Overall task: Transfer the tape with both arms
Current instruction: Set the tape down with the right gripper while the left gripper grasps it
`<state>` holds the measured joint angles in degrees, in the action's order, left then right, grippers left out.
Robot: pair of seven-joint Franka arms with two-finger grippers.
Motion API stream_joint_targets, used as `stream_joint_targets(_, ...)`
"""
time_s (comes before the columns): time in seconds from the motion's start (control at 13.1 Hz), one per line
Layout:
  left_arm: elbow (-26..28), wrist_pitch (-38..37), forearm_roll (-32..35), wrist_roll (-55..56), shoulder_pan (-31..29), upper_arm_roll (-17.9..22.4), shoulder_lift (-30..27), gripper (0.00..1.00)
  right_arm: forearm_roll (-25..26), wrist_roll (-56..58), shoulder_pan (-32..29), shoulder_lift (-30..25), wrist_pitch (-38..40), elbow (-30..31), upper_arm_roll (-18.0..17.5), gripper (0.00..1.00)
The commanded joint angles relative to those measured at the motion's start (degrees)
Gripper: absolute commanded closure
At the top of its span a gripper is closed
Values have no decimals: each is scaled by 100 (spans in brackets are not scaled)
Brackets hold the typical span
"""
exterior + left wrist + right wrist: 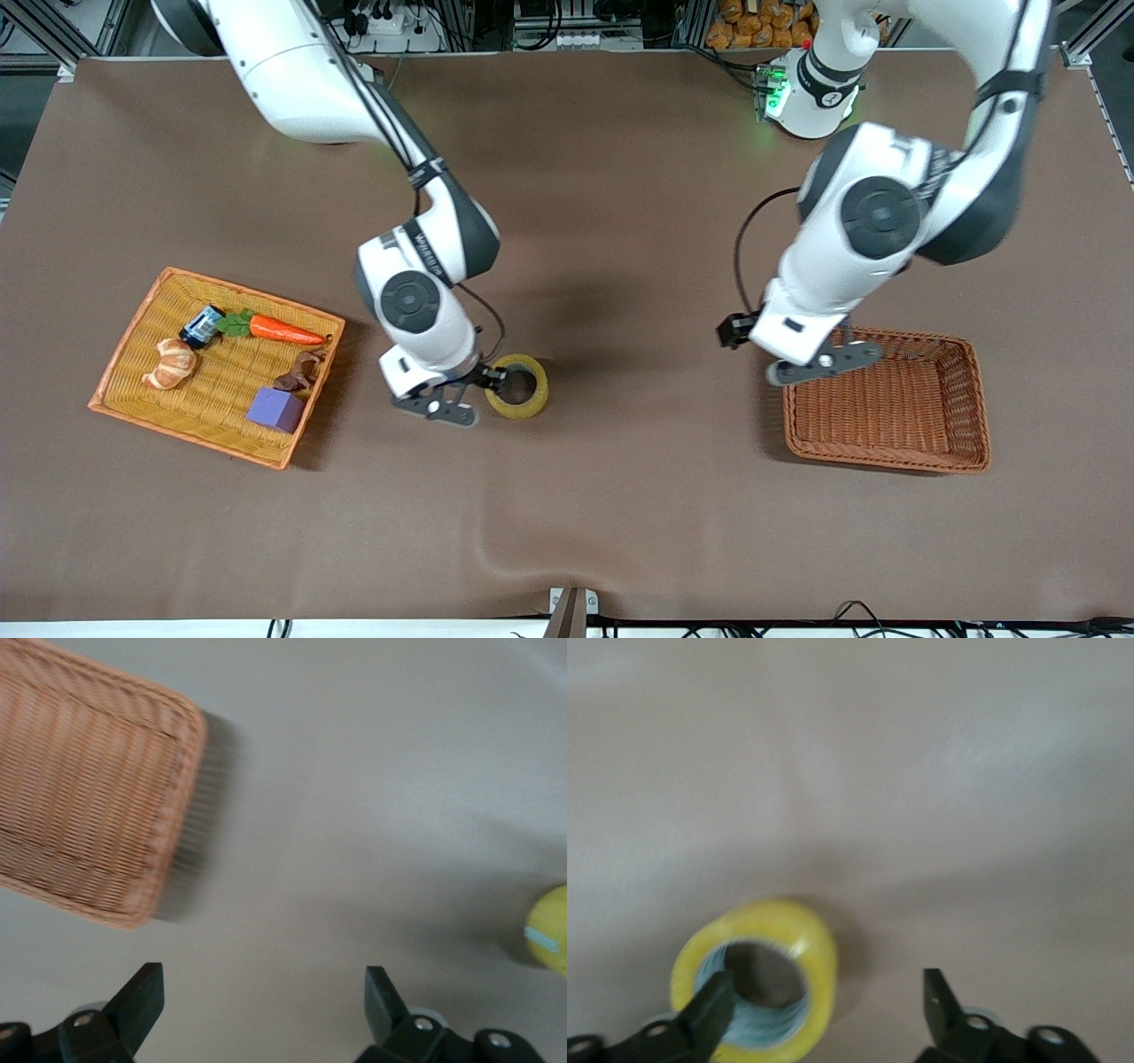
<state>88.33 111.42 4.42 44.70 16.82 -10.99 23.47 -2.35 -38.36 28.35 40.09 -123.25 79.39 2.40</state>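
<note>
The tape [517,387], a yellowish roll with a wide hole, lies flat on the brown table near the middle. My right gripper [485,395] is well above it and open. In the right wrist view one finger [709,1014] is over the hole of the tape [802,943] and the other finger stands well clear outside the roll, but none of the roll's wall lies within my right gripper [827,983]. My left gripper [822,361] is open and empty over the rim of the brown basket [886,456]. In the left wrist view my left gripper [263,979] has bare table between its fingers, and the tape [551,939] shows far off.
The brown wicker basket [168,771] stands toward the left arm's end. An orange wicker tray [124,350] toward the right arm's end holds a carrot [283,330], a croissant [170,363], a blue can [202,325] and a purple cube [275,408].
</note>
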Motion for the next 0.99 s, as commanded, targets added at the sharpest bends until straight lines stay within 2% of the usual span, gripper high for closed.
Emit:
stream_joint_targets(0.0, -857, 415, 94, 1857, 819, 52, 997, 0, -64, 1055, -531, -571, 501, 68, -73, 0)
stream_joint_targets(0.15, -1658, 774, 112, 2708, 1313, 131, 1790, 0, -46, 2081, -855, -1028, 1028, 94, 14, 0)
stream_joint_targets(0.3, -1635, 1634, 112, 2955, 1560, 140, 2116, 0, -46, 3128, -1312, -1502, 1399, 120, 41, 0)
stream_joint_targets(0.53, -1653, 2628, 112, 3193, 2034, 360, 2512, 0, -19, 4123, -2173, -2109, 1925, 261, 32, 0)
stream_joint_targets(0.76, -1662, 2877, 94, 3395, 2561, 885, 2698, 0, 42, 4249, -2596, -2663, 2805, 279, 41, 0)
stream_joint_targets(0.91, -1688, 3069, 94, 3422, 2615, 914, 2873, 0, 374, 4310, -2694, -2988, 3069, 357, 41, 0)
